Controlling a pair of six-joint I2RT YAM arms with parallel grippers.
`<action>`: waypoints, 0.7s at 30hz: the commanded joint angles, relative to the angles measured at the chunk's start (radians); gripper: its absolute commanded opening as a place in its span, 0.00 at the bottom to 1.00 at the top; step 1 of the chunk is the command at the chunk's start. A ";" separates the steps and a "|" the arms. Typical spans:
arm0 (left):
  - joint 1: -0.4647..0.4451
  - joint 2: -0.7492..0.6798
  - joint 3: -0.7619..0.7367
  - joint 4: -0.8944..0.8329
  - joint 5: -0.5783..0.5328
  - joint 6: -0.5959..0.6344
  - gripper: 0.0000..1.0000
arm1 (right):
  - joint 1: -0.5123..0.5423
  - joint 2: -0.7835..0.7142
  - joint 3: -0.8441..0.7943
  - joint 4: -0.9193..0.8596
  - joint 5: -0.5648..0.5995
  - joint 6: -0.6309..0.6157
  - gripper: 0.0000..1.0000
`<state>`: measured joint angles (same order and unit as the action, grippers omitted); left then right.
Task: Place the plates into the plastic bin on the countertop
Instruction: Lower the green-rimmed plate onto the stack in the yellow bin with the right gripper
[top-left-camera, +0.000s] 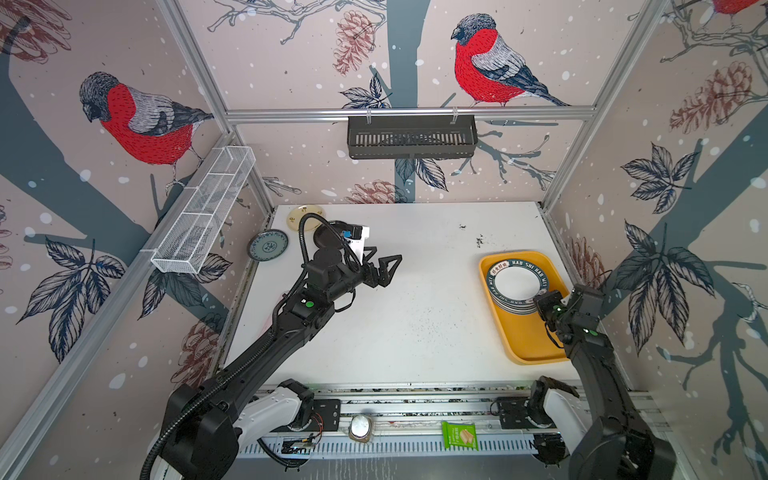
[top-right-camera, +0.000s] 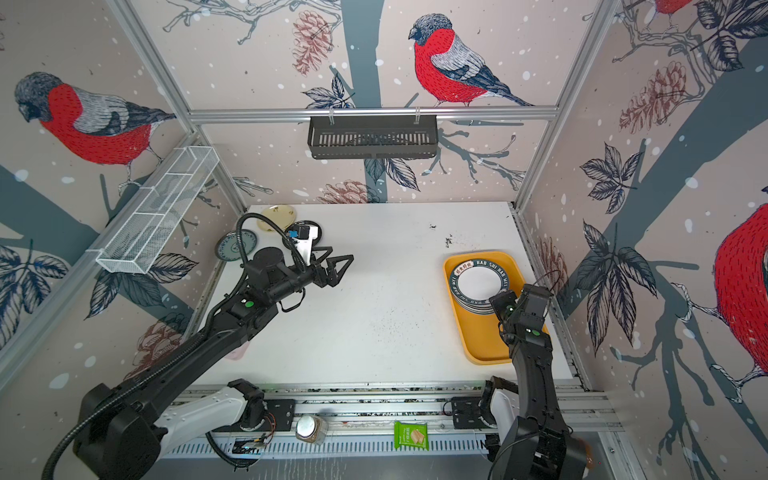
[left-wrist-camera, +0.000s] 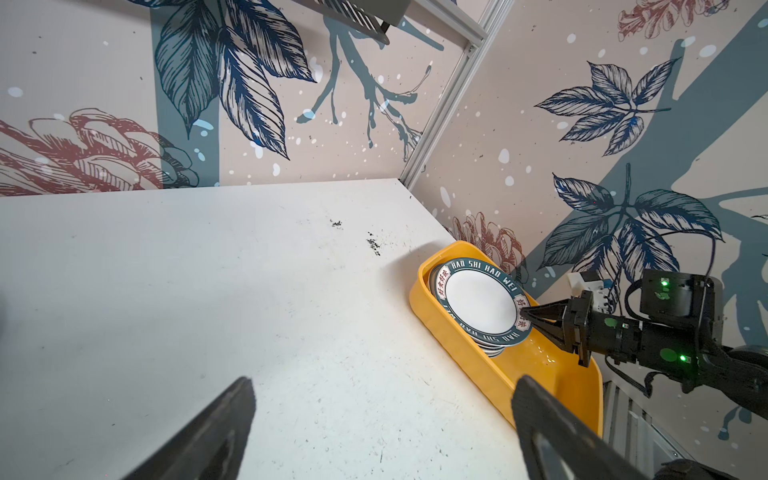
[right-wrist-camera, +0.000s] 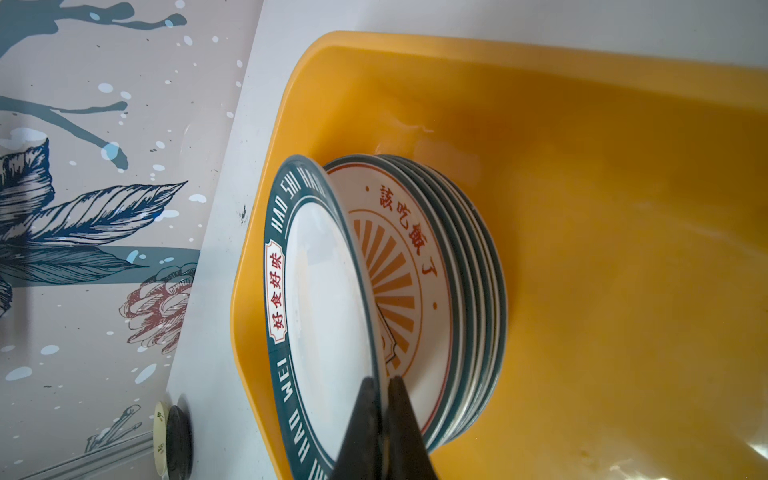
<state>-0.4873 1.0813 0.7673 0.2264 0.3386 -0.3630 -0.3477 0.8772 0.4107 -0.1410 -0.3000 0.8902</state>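
The yellow bin (top-left-camera: 536, 340) lies flat on the right side of the white tabletop (top-left-camera: 415, 311), close to the right wall. A stack (right-wrist-camera: 482, 270) of plates sits in the far half of the bin, and the near half is bare.

The top plate of that stack is a green-rimmed plate (top-left-camera: 517, 280), white in the middle with white lettering on its rim. The right end effector (right-wrist-camera: 381, 384) is clamped on the near rim of this plate, with 1 finger above the rim and 1 below it. In the right wrist view the held edge is tilted up off the plate beneath, a white sunburst plate (right-wrist-camera: 399, 270) with orange rays and red characters. More green-edged rims show under the sunburst plate.

The left end effector (top-left-camera: 388, 253) hovers above the tabletop, left of the middle, and points toward the bin. Its jaws stand wide apart with nothing between them.

3 more plates lie on the tabletop by the far left corner:
- A cream plate (top-left-camera: 297, 216) is nearest the back wall.
- A blue-grey plate (top-left-camera: 268, 245) is near the left edge.
- A black plate (top-left-camera: 322, 241) is just beside the cream plate and partly hidden by the left arm's wrist camera. I cannot tell whether these 2 touch.

A black basket (top-left-camera: 411, 137) hangs on the back wall and a white wire basket (top-left-camera: 203, 212) on the left wall.
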 joint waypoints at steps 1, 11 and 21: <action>-0.001 -0.003 0.007 0.022 0.000 0.004 0.96 | 0.000 0.012 0.002 0.061 -0.015 -0.008 0.01; -0.002 0.009 0.010 0.019 0.018 0.005 0.96 | -0.001 0.046 0.004 0.043 -0.018 -0.023 0.02; -0.002 0.003 0.008 0.016 0.017 0.004 0.96 | -0.002 0.054 -0.007 0.037 -0.004 -0.030 0.08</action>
<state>-0.4873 1.0882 0.7692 0.2260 0.3397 -0.3634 -0.3492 0.9272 0.4072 -0.1177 -0.3080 0.8860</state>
